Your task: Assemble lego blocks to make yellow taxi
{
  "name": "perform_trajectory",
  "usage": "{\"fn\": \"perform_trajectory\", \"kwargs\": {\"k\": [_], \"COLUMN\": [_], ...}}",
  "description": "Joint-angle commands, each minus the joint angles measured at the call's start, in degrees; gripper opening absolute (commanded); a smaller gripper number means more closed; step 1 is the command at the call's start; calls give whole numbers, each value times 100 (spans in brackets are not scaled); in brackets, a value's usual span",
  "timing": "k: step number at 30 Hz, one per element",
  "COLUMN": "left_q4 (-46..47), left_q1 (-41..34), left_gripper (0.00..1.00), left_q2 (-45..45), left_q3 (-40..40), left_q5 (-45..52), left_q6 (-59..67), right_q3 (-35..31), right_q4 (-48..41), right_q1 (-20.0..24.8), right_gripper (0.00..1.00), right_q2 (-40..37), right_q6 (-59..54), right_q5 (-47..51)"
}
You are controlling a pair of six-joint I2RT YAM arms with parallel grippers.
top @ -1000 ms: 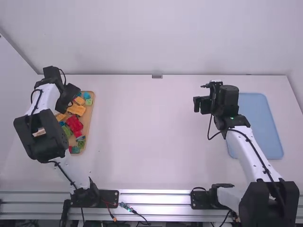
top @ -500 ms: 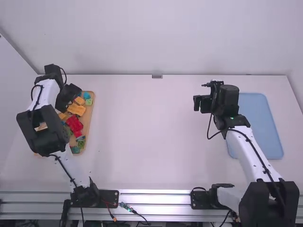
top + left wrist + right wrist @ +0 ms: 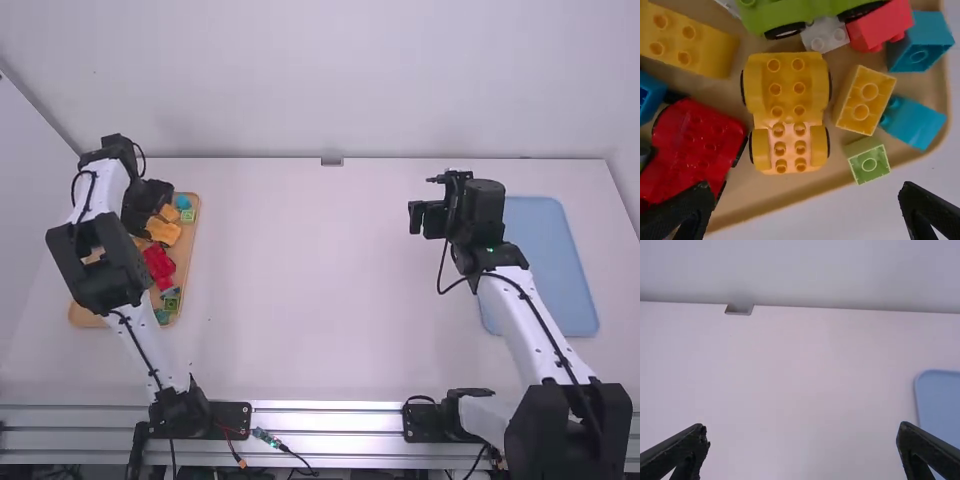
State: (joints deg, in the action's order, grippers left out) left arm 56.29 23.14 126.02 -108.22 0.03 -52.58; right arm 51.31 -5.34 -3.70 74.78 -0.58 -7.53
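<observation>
Surface: white, with a wooden tray (image 3: 92, 318) near its left edge, toward the far left corner, and a blue tray (image 3: 545, 265) near its right edge.
Yellow car piece (image 3: 782, 112): studded and wheeled, the task's thing lies in the wooden tray, with a red car piece (image 3: 692, 145) beside it and a small yellow block (image 3: 865, 100) along its opposite side.
Green wheeled piece (image 3: 785, 15): near one end of the yellow car piece, just beside a gray block (image 3: 824, 35).
Light green block (image 3: 867, 160): by the wooden tray's rim, near the small yellow block.
Left gripper (image 3: 148, 208): poised above the wooden tray, fingers spread wide.
Right gripper (image 3: 417, 219): over the surface, on the blue tray's left, between that tray and the surface's middle, fingers parted wide.
</observation>
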Motion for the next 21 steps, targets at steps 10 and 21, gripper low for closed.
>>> {"fn": "perform_trajectory", "kwargs": {"k": [10,21], "left_q4": [-914,-789], "left_q1": [-22,-33], "left_gripper": [99,93], "left_q2": [74,74], "left_q3": [702,728], "left_q5": [599,162], "left_q6": [20,549], "right_q3": [103,103], "right_q4": [17,24], "right_q1": [-9,-11], "right_gripper": [99,99], "right_q2": [10,10], "right_q6": [-7,-3], "right_q5": [4,-9]}}
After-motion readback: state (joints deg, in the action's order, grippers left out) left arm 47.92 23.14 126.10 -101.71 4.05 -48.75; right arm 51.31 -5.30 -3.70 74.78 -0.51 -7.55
